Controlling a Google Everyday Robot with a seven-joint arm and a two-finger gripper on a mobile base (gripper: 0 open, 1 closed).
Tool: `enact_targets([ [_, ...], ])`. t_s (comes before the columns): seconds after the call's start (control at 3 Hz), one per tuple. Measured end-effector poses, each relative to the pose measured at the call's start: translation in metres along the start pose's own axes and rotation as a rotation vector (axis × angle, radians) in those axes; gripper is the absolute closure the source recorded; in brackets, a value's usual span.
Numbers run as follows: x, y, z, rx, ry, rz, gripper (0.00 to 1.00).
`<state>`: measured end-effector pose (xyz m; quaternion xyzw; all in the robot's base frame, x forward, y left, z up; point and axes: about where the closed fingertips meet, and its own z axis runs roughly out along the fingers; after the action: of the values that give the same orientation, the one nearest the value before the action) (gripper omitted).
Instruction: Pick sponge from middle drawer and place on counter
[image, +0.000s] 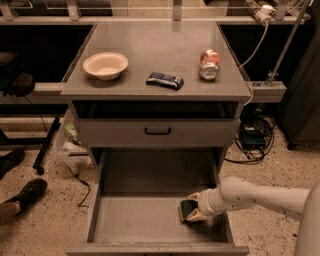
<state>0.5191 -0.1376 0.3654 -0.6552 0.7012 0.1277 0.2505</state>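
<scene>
Sponge (186, 210) sits in the right front part of the middle drawer (135, 220), tipped so that its dark green face looks up toward the camera. Besides that face, only a thin yellowish edge of it shows, and that edge is hard to tell from the pale parts of the hand next to it.

At the far left a dark shoe (27, 192) lies on the speckled floor, with another dark shape above it cut off by the picture's edge. On the counter (155, 45) a cream bowl (105, 65) stands at the left, a dark blue snack wrapper (165, 80) lies near the middle front, and a red and silver can (209, 64) stands at the right, all well apart. The can's label is too blurred to read.

Below the counter, the closed drawer front (115, 132) carries a black handle (157, 131). The open middle drawer beneath it is pulled far out, and its back is lost in shadow.

The hand (190, 211) reaches into the drawer from the right and is pinched on the sponge, with one pale finger (194, 198) above it and one below. The fingertips are partly hidden by the sponge. The white arm (260, 195) runs out of the picture at the right edge. Dark cables (252, 142) lie tangled on the floor to the right of the cabinet.
</scene>
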Motion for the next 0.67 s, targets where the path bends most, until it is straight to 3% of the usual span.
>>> enact_targets([
  [0.33, -0.023, 0.006, -0.021, 0.024, -0.01, -0.032, 0.89],
  [0.67, -0.044, 0.018, -0.044, 0.028, -0.046, -0.055, 1.0],
])
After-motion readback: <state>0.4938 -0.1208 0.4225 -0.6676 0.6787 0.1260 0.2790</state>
